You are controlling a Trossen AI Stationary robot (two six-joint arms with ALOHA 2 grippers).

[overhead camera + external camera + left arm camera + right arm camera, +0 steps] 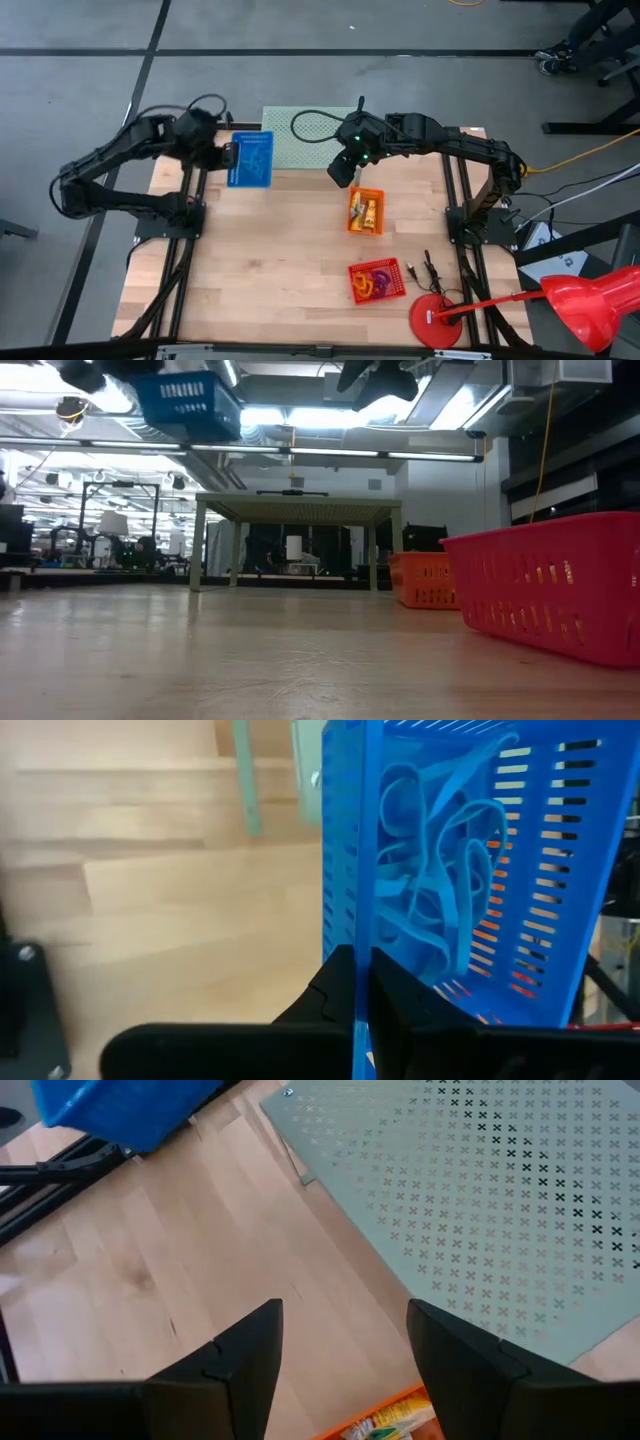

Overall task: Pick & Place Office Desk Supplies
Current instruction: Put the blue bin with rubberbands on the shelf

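My left gripper (362, 965) is shut on a small blue basket (250, 159) and holds it high above the table's far left part; it shows lifted in the low view (190, 405). Thin blue loops (440, 890) lie inside it. My right gripper (345, 1330) hangs open in the air (343, 172), between the pale green perforated stand (310, 128) and an orange basket (365, 211) that holds yellow-and-white pieces. A red basket (377, 281) with purple and orange loops stands on the table nearer the front. My left gripper has the blue basket by one side wall (362, 920), at its rim. The wall is pinched between the two fingers, one inside the basket and one outside. The basket is lifted clear of the table and tilted, its open side facing the wrist camera.
The green stand stands on legs at the table's far edge (295, 510). A big red round-based object (437, 322) sits at the near right corner, with black cables (430, 270) beside it. Bare wood lies over the table's left and middle (270, 260).
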